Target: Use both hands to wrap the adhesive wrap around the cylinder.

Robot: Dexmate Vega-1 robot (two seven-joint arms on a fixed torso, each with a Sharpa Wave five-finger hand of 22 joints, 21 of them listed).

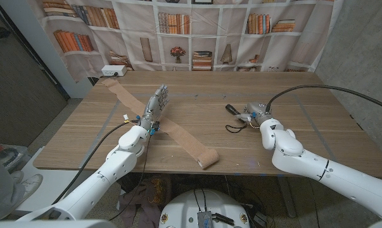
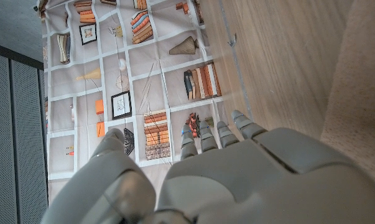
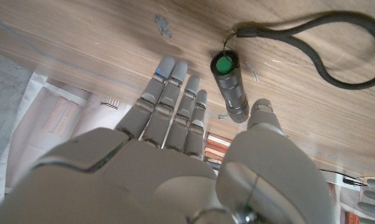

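The right hand (image 1: 253, 115) hovers over the desk (image 1: 292, 136) with fingers spread, holding nothing — the cylinder (image 3: 231, 86), a small black torch on a cord, lies loose just off its fingertips. The left hand (image 1: 154, 107), fingers straight and apart, stands over the wrap (image 1: 178, 134), which runs unrolled across the desk to a roll near the front edge. Risks: a nudge could roll the torch away, and the sticky strip may cling to itself. Whether the left hand touches the wrap is unclear.
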